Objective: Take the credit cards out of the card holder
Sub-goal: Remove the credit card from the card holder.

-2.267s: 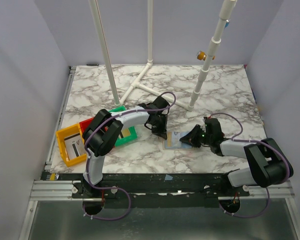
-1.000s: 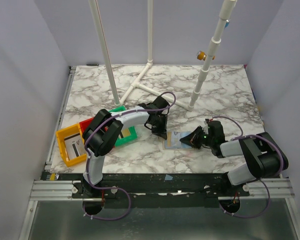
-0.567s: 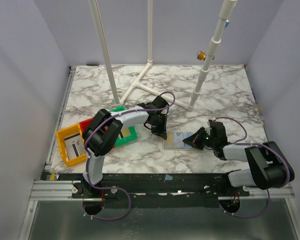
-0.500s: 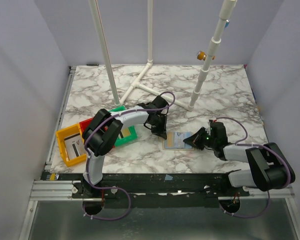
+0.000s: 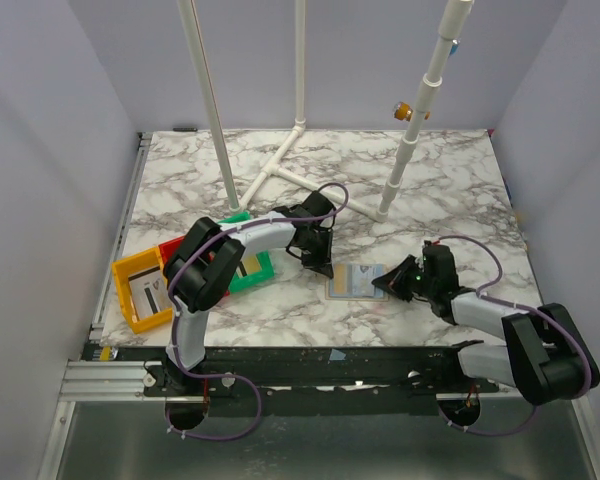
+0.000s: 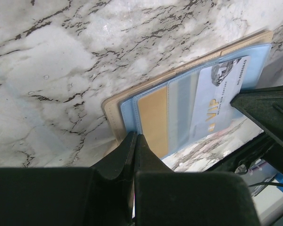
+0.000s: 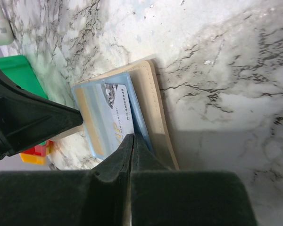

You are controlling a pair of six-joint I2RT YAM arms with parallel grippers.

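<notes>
The beige card holder (image 5: 354, 283) lies flat on the marble, its pale blue face (image 6: 179, 108) up. A white credit card (image 6: 217, 96) printed "VIP" sits in that face, its right part showing (image 7: 117, 112). My left gripper (image 5: 325, 270) is shut, its tips (image 6: 134, 137) pressing on the holder's left edge. My right gripper (image 5: 384, 287) is shut too, its tips (image 7: 130, 137) pinching the card's right edge over the holder (image 7: 155, 101). Only the right pair of jaws has anything between them. Another white card with dark marks (image 5: 152, 293) lies in the yellow bin.
A yellow bin (image 5: 130, 272), a red bin (image 5: 173, 248) and a green bin (image 5: 262, 270) stand in a row left of the holder, partly under the left arm. White pipe poles (image 5: 395, 185) and their floor joint (image 5: 280, 160) stand behind.
The right gripper has drawn back to the right across the holder, uncovering more of its face, and the right arm has swung lower. The left gripper and the holder stay put.
</notes>
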